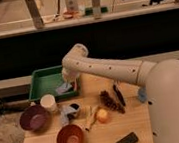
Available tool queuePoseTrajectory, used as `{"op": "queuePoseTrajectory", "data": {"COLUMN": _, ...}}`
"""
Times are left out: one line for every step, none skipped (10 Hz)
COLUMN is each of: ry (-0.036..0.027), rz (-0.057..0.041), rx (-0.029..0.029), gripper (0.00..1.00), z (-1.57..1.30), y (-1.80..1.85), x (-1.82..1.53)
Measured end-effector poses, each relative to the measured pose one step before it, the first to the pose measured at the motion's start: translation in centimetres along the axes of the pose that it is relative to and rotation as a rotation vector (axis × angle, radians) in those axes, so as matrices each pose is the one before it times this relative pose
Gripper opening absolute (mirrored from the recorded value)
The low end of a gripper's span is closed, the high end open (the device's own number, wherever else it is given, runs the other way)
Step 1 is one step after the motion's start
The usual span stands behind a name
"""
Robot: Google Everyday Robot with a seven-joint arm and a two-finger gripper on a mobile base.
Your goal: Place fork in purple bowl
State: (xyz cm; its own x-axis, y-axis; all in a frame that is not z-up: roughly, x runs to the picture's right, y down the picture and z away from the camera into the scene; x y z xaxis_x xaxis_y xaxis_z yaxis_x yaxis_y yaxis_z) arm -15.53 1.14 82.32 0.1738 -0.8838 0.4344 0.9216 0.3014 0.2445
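Observation:
The purple bowl [34,117] stands at the table's left edge, round and deep with a lighter inside, and nothing shows in it. A bulky grey-blue thing with a black part lies on the table just right of the bowl, below a white cup. My gripper [65,86] hangs from the white arm over the right front corner of the green tray, behind the grey-blue thing and to the right of the bowl. Something pale shows at its tip; I cannot tell whether it holds anything.
Green tray [46,82] at the back left. White cup [48,103] beside the purple bowl. Orange-red bowl [70,138] at the front. Yellowish stick [90,117], orange ball [102,115], pine cone [109,102], dark brush [119,95], black block [126,142], small blue thing [142,95].

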Motion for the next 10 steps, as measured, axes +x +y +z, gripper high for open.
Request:
{"op": "queuePoseTrajectory", "data": {"ry": -0.04563, "rz": -0.08898, "rx": 0.01711, "gripper": 0.01, "z": -0.01, "y": -1.63, "x": -2.672}}
{"op": "queuePoseTrajectory", "data": {"ry": -0.03559, "rz": -0.05742, "rx": 0.01451, "gripper": 0.01, "z": -0.028, "y": -1.015, "x": -1.653}}
{"op": "queuePoseTrajectory", "data": {"ry": -0.04627, "rz": -0.07442, "rx": 0.01944, "gripper": 0.01, "z": -0.007, "y": -1.295, "x": -1.934}}
{"op": "queuePoseTrajectory", "data": {"ry": -0.03983, "rz": -0.0699, "rx": 0.02059, "gripper": 0.01, "z": 0.077, "y": -1.292, "x": -1.683}}
{"op": "queuePoseTrajectory", "data": {"ry": -0.02612, "rz": -0.04955, "rx": 0.01349, "gripper": 0.01, "z": 0.116, "y": -0.919, "x": -1.023}}
{"op": "queuePoseTrajectory", "data": {"ry": -0.02975, "rz": -0.05499, "rx": 0.01778, "gripper": 0.01, "z": 0.135, "y": -1.067, "x": -0.959}}
{"op": "queuePoseTrajectory", "data": {"ry": -0.03342, "rz": -0.06563, "rx": 0.01723, "gripper": 0.01, "z": 0.371, "y": -1.318, "x": -0.711}}
{"op": "queuePoseTrajectory", "data": {"ry": -0.03545, "rz": -0.08642, "rx": 0.01899, "gripper": 0.01, "z": 0.761, "y": -2.133, "x": -0.928}}
{"op": "queuePoseTrajectory", "data": {"ry": -0.01683, "rz": -0.0296, "rx": 0.00304, "gripper": 0.01, "z": 0.505, "y": -0.478, "x": -0.287}}
{"op": "queuePoseTrajectory", "data": {"ry": -0.01513, "rz": -0.02792, "rx": 0.00368, "gripper": 0.01, "z": 0.663, "y": -0.55, "x": 0.015}}
